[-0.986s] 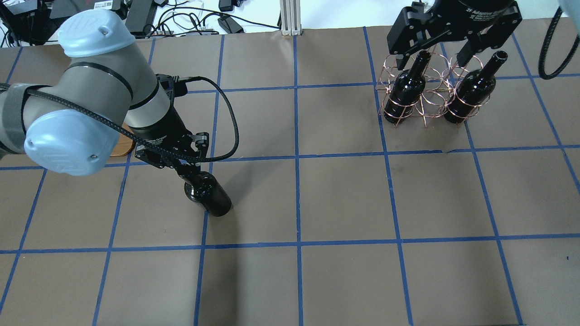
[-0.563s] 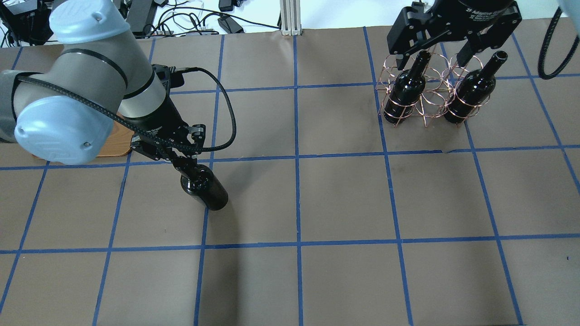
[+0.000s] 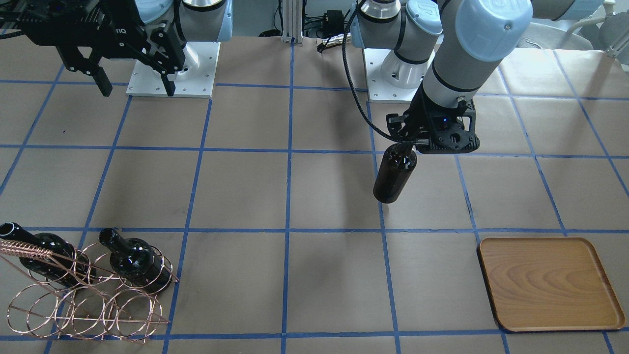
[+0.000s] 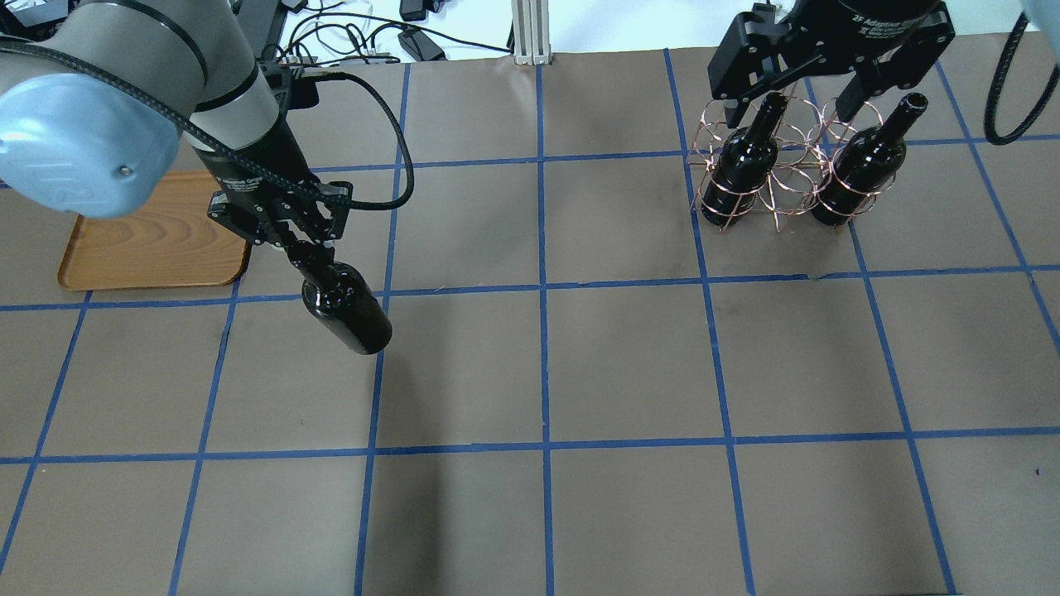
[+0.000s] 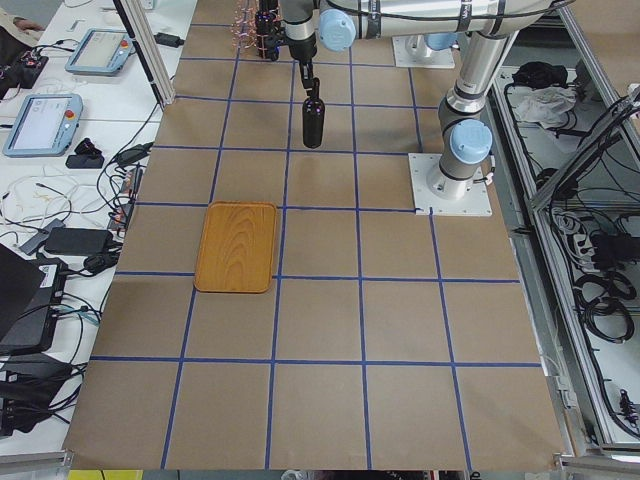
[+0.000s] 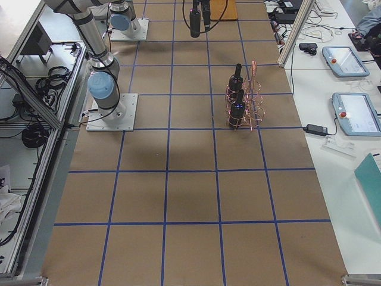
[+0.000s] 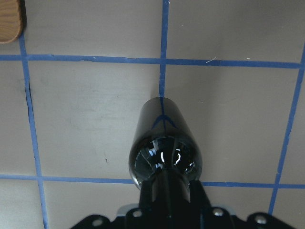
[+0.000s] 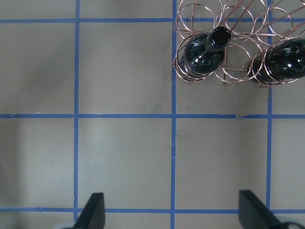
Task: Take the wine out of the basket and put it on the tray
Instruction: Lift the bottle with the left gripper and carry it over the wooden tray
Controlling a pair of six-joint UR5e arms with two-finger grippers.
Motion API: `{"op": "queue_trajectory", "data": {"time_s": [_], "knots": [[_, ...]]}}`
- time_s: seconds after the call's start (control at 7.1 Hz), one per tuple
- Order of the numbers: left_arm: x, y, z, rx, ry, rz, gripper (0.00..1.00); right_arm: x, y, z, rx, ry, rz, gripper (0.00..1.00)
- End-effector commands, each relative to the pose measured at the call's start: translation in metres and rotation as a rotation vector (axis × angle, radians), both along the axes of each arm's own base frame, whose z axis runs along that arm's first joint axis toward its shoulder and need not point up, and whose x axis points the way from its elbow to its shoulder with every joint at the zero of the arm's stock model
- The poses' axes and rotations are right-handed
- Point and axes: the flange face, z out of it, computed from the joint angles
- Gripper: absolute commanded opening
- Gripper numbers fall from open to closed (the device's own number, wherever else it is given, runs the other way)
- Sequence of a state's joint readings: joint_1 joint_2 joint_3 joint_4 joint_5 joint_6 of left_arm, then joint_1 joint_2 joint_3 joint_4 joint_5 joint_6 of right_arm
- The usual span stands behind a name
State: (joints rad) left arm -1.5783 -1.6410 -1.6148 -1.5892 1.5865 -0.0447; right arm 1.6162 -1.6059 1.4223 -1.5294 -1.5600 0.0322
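Observation:
My left gripper (image 4: pixel 300 248) is shut on the neck of a black wine bottle (image 4: pixel 345 313), which hangs upright above the table. It also shows in the front view (image 3: pixel 394 173) and the left wrist view (image 7: pixel 164 143). The wooden tray (image 4: pixel 153 236) lies to the gripper's left, and only its corner (image 7: pixel 9 21) shows in the left wrist view. The copper wire basket (image 4: pixel 777 194) stands at the far right with two more bottles (image 4: pixel 739 170) (image 4: pixel 861 170) in it. My right gripper (image 4: pixel 787 95) is open and empty above the table, nearer the robot than the basket.
Brown paper with blue tape lines (image 4: pixel 542 290) covers the table. Cables and power bricks (image 4: pixel 348 33) lie beyond its far edge. The arm bases (image 3: pixel 172 69) stand at the robot's side. The tray (image 3: pixel 548 282) has nothing on it.
My left arm has carried the bottle away from the robot and to the left, nearer the tray, and more of the tray now shows. The right arm has not moved.

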Motion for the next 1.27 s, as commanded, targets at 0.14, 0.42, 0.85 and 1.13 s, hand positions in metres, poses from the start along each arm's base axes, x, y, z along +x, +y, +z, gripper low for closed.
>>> {"op": "queue_trajectory", "data": {"time_s": [0.14,0.42,0.85,1.13], "knots": [[0.065,-0.045,0.009,-0.006,-0.016,-0.102,0.00,0.000,0.000,-0.001,0.001,-0.001,0.001,1.00],[0.113,-0.071,0.013,-0.014,-0.019,-0.125,0.00,0.000,0.000,0.000,0.000,-0.002,0.001,1.00],[0.191,-0.110,0.028,-0.052,-0.023,-0.138,0.00,0.000,0.000,-0.001,0.001,-0.001,0.001,1.00],[0.224,-0.125,0.031,-0.067,-0.026,-0.145,0.00,0.000,0.000,-0.001,0.001,-0.001,0.001,1.00]]}}
